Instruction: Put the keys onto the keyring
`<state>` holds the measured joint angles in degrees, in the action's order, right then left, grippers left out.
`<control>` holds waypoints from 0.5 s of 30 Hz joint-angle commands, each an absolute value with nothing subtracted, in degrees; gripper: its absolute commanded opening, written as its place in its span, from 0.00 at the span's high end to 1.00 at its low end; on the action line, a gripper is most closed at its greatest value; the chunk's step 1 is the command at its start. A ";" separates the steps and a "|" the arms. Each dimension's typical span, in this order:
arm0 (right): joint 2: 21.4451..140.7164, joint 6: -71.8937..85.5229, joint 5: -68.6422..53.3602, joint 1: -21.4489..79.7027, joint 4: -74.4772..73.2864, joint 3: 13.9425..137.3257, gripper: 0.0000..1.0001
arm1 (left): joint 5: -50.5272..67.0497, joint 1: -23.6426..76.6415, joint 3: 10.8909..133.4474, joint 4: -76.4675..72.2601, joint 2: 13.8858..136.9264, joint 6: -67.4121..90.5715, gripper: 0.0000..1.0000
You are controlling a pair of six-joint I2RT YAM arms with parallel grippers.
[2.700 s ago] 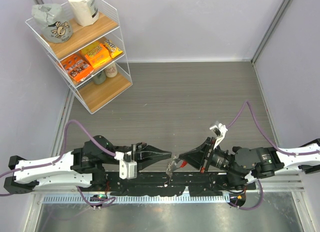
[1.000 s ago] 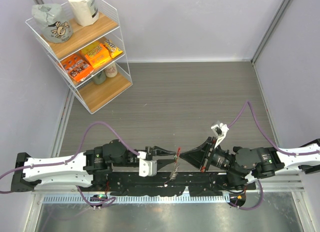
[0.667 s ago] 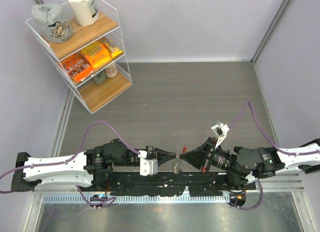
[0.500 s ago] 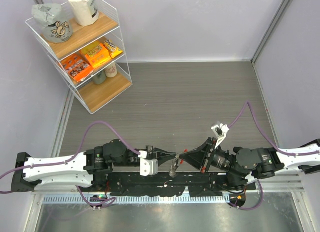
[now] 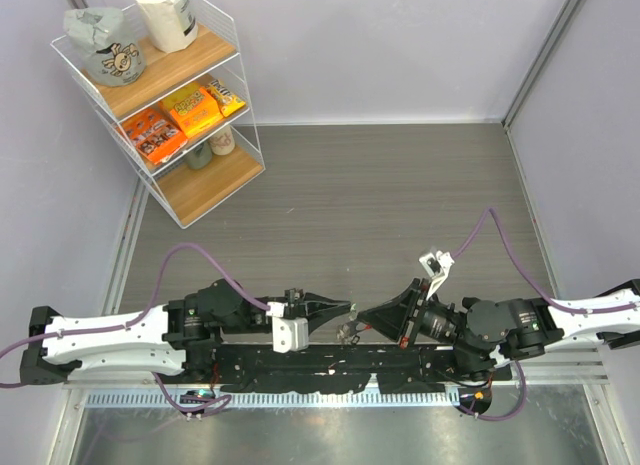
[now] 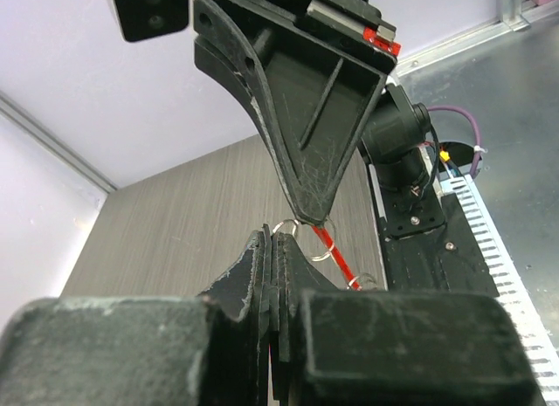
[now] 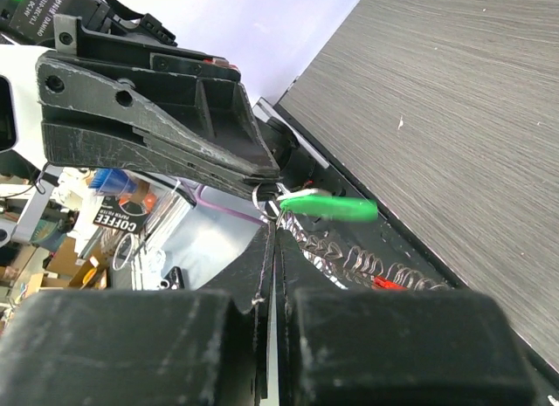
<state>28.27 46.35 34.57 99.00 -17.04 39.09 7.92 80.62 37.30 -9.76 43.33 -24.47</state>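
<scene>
Both grippers meet tip to tip above the table's near edge. My left gripper (image 5: 349, 307) (image 6: 275, 237) is shut, and a thin silver loop of the keyring (image 6: 336, 253) comes out of its tips. My right gripper (image 5: 366, 319) (image 7: 273, 221) is also shut, pinching the same keyring where its red arc starts. Below the two tips the keyring (image 5: 348, 331) hangs as a silvery chain (image 7: 367, 262). A bright green key (image 7: 336, 206) sticks out sideways from the small loop between the right gripper and the left gripper (image 7: 271, 174). In the left wrist view the right gripper (image 6: 310, 219) points down from above.
A wire shelf rack (image 5: 205, 185) with snack packs and bags stands at the far left. A black mounting rail (image 5: 330, 370) runs along the near edge under both arms, with a metal grille below it. Purple cables (image 5: 500, 230) loop off both arms.
The left gripper's jaws were apart a second ago and have closed on the loop. The left arm has shifted slightly, and the chain still hangs between the tips.
</scene>
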 commanded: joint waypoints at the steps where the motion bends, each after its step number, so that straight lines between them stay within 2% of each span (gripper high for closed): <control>1: 28.74 48.16 34.37 99.23 -14.95 39.11 0.95 | 7.12 80.86 38.85 -16.08 42.54 -25.22 1.00; 15: 29.80 48.25 33.13 99.23 -13.45 39.02 0.94 | 7.12 80.86 38.67 -16.35 43.07 -25.23 1.00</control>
